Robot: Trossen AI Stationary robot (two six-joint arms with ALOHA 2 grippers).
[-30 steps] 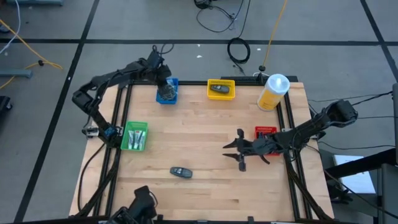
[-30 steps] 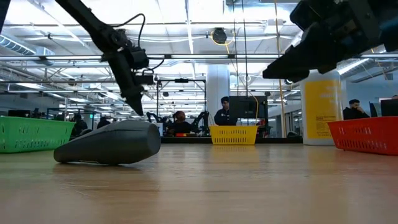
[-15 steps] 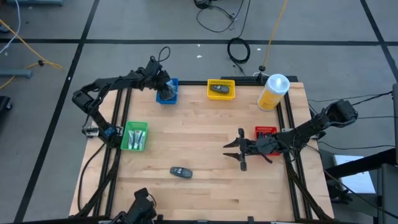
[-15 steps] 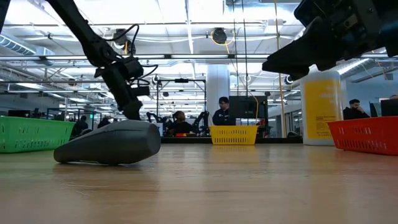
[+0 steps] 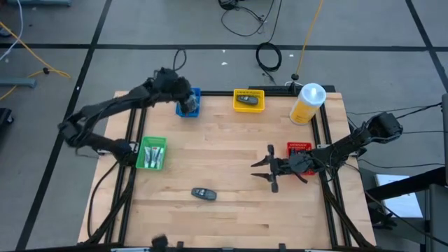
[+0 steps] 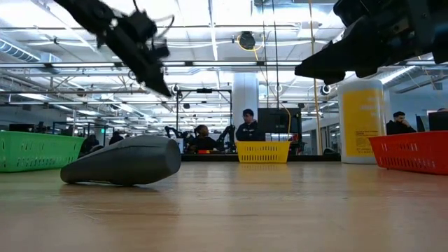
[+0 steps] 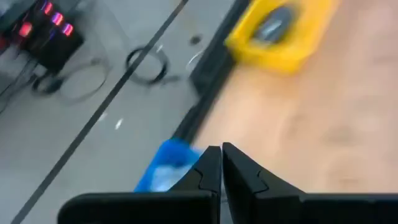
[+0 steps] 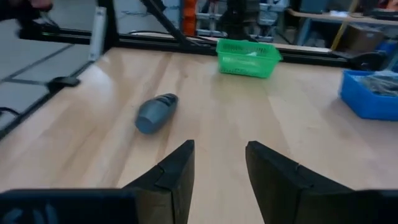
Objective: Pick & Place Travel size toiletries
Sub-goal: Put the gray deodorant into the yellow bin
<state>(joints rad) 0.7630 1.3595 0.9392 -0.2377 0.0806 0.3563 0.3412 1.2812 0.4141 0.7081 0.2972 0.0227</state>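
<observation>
A dark oblong mini bottle (image 5: 203,193) lies on its side on the table's near middle; it also shows in the low view (image 6: 126,161) and in the right wrist view (image 8: 155,112). My right gripper (image 5: 260,168) hovers open to the right of it, fingers pointing toward the bottle (image 8: 217,168). My left gripper (image 5: 183,96) is shut, with nothing between its fingers (image 7: 221,171), raised above the blue tray (image 5: 189,106) at the far left. The blue tray (image 8: 370,93) holds greyish items. A dark item lies in the yellow tray (image 5: 248,101).
A green tray (image 5: 152,152) with slim items sits at the left edge, a red tray (image 5: 299,148) at the right under my right arm. A tall yellow bottle with white cap (image 5: 308,103) stands at the far right corner. Bare wood lies around the dark bottle.
My left gripper has risen from inside the blue tray to well above it, and its arm has swung out toward the table's left. The dark bottle on the table has kept its place.
</observation>
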